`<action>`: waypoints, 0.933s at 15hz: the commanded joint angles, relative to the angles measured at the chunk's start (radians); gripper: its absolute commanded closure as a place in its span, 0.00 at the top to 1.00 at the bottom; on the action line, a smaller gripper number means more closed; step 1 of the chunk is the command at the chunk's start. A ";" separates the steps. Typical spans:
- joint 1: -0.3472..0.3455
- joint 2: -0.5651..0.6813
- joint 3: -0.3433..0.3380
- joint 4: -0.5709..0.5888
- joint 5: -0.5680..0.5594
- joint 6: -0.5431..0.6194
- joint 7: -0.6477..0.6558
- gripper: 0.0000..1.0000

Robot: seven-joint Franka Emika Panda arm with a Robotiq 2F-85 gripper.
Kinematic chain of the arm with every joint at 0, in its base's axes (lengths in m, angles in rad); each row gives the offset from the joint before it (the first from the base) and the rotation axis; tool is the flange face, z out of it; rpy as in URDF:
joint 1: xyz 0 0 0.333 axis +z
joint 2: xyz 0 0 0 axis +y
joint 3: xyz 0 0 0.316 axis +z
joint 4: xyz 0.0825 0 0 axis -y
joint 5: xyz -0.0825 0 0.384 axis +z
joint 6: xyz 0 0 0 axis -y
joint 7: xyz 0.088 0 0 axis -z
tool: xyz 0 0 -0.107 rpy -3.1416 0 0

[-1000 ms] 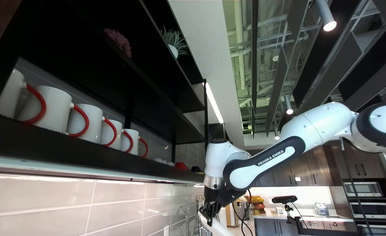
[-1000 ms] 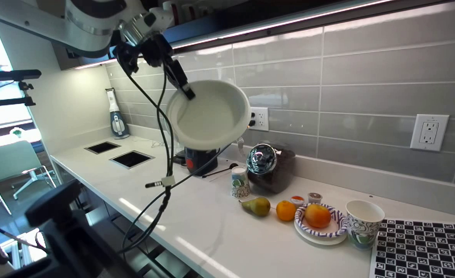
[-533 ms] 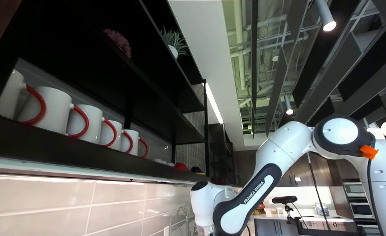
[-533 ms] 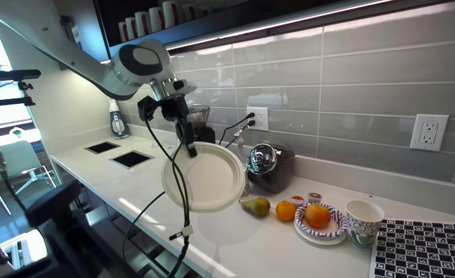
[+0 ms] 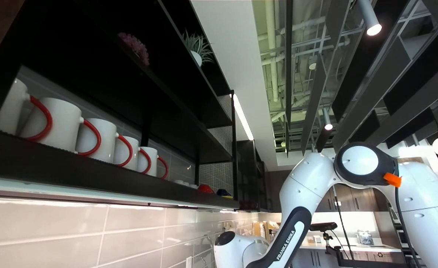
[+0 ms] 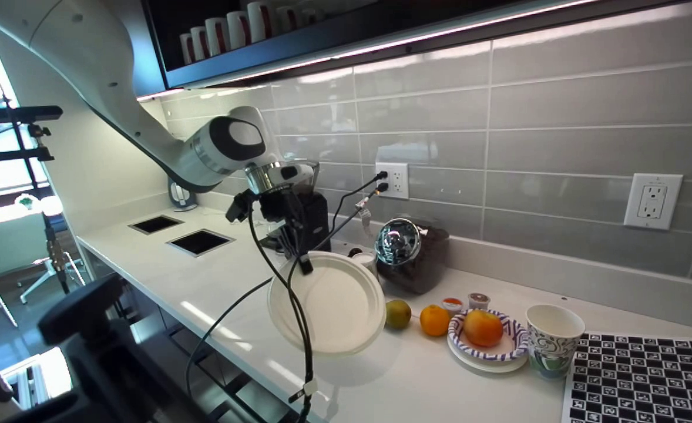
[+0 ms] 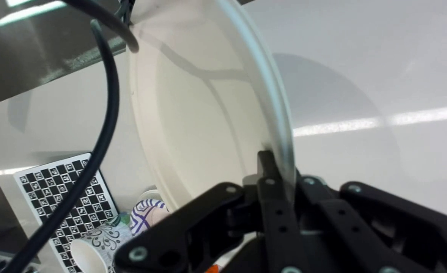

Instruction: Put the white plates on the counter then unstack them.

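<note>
Because my pincer [image 7: 286,170] is pinching the white plates [image 6: 341,308] at one edge only, they hang tilted above the counter [image 6: 428,385]; that grip, I judge, leaves their undersides free for setting down. How many are stacked I cannot tell.

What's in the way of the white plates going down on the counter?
Nothing visible stands between the white plates, held in the gripper, and the counter below. But black cables dangle across their front in an exterior view and might get caught underneath.
</note>
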 commanded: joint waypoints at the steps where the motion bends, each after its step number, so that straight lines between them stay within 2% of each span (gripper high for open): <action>1: 0.022 0.065 -0.041 0.027 0.004 0.078 -0.027 0.01; 3: 0.029 0.077 -0.049 0.039 0.024 0.088 -0.056 0.01; 8: 0.068 -0.050 -0.034 0.068 0.039 0.065 -0.125 0.01; 12: 0.080 -0.027 -0.024 0.115 0.090 0.004 -0.157 0.01; 14: 0.083 -0.004 -0.027 0.126 0.122 -0.070 -0.137 0.01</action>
